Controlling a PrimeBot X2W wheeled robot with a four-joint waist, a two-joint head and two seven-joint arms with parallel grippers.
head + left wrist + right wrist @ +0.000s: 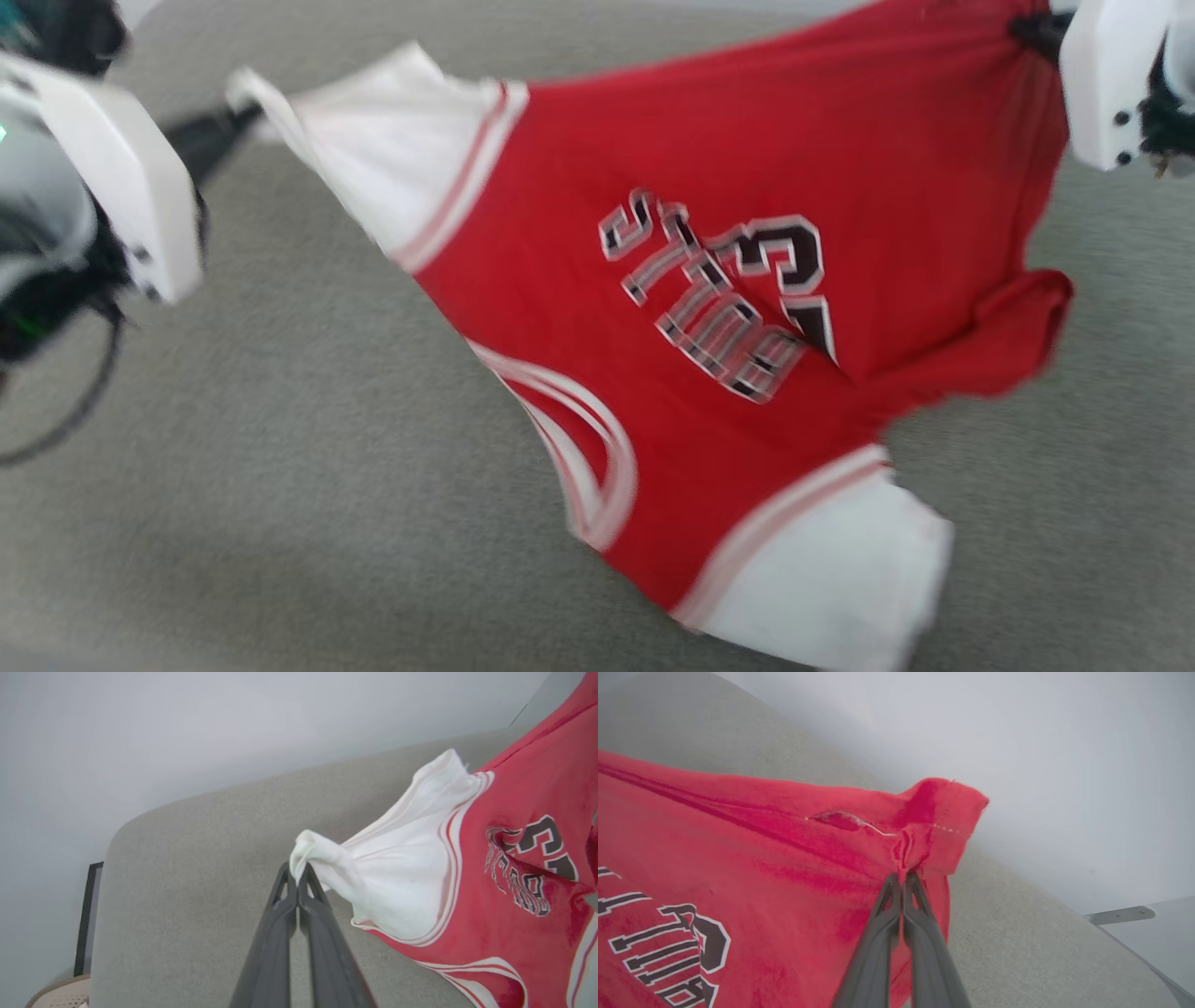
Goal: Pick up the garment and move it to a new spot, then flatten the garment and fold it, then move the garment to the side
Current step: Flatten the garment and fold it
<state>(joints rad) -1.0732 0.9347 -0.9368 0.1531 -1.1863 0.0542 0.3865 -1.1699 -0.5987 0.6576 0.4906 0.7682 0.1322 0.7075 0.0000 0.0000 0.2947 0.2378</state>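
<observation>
The garment [709, 308] is a red jersey T-shirt with white sleeves and black, white-outlined lettering. It hangs stretched in the air between both arms above a grey fabric surface [280, 485]. My left gripper [297, 873] is shut on the bunched tip of one white sleeve [402, 872], seen at the upper left of the head view [245, 114]. My right gripper [902, 877] is shut on a red corner of the hem [934, 821], at the upper right of the head view [1027, 33]. The other white sleeve [840, 579] droops toward the bottom of the head view.
The grey upholstered surface [196, 868] spreads under the shirt, with a rounded far edge against a pale wall [187, 728]. A dark frame [86, 914] stands at the left beyond that edge. A black cable [65, 411] loops by my left forearm.
</observation>
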